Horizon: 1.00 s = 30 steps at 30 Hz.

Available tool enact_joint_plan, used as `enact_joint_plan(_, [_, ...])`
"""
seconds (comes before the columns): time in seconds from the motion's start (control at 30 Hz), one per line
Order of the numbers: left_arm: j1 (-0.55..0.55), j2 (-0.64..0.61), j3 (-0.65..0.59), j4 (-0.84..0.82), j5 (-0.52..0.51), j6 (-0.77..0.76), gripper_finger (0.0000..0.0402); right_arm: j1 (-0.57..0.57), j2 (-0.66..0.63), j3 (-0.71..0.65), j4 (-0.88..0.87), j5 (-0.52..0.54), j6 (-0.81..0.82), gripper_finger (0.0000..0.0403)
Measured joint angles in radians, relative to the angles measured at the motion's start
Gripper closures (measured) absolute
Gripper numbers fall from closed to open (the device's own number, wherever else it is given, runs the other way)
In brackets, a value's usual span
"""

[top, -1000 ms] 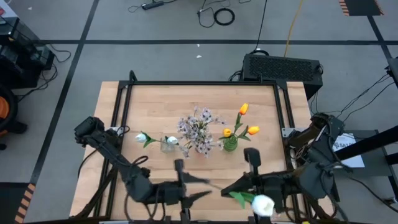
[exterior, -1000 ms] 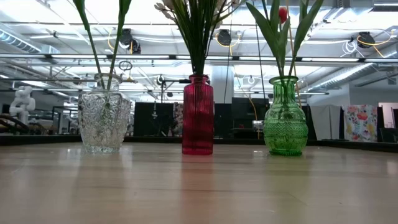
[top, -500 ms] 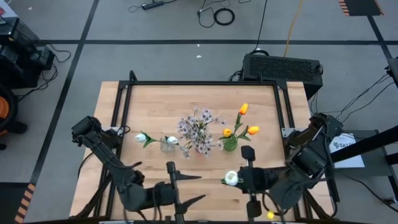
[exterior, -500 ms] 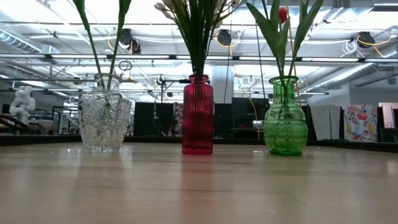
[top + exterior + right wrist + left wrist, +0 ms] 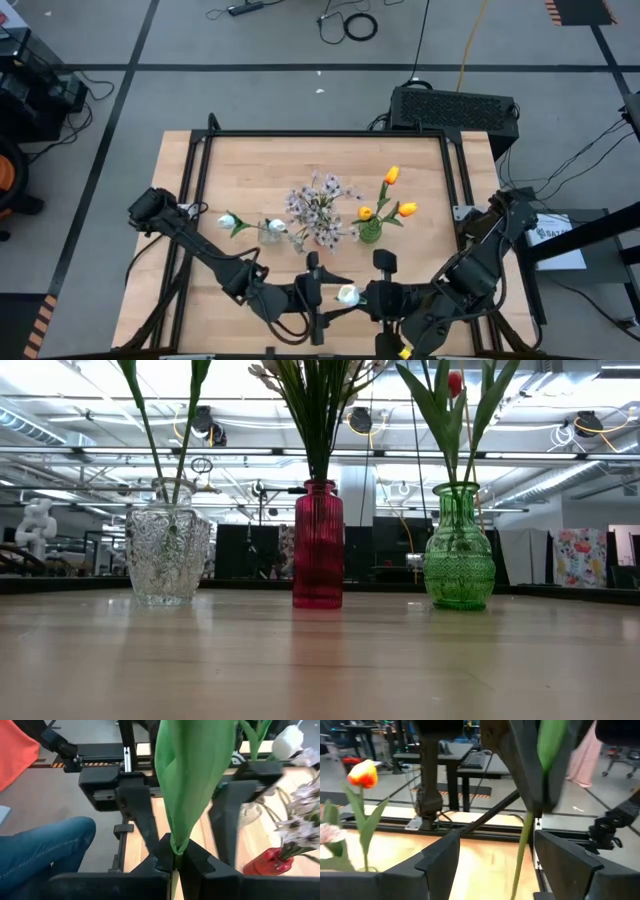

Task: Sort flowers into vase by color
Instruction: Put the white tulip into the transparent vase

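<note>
White tulip [image 5: 347, 294] hangs near the table's front edge, its green stem pinched in the shut right gripper [image 5: 175, 862], well short of the 3 vases. The left gripper [image 5: 318, 297] stands spread just beside the bloom, its 2 fingers [image 5: 440, 865] either side of the stem and holding nothing. Risk, as I judge it: if the left jaws close off-centre or the right lets go early, the stem slips and drops. A carry too low could knock the clear vase [image 5: 167, 555].
</note>
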Motion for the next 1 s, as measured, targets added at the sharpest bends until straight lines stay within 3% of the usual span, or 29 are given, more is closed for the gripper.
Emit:
enact_joint_plan(0.2, [-0.002,0.000,0.000,0.039,0.094,0.019,0.0142,-0.005,0.025,0.001,0.007,-0.002,0.003,0.0395])
enact_joint_plan(0.43, [0.000,0.000,0.000,0.038,0.164,0.027,0.0183,-0.014,0.028,0.001,0.012,0.023,0.002,0.0395])
enact_joint_plan(1.0, [0.012,0.000,0.000,0.045,0.160,0.082,0.0305,-0.015,0.028,0.001,0.011,0.020,-0.001,0.0394])
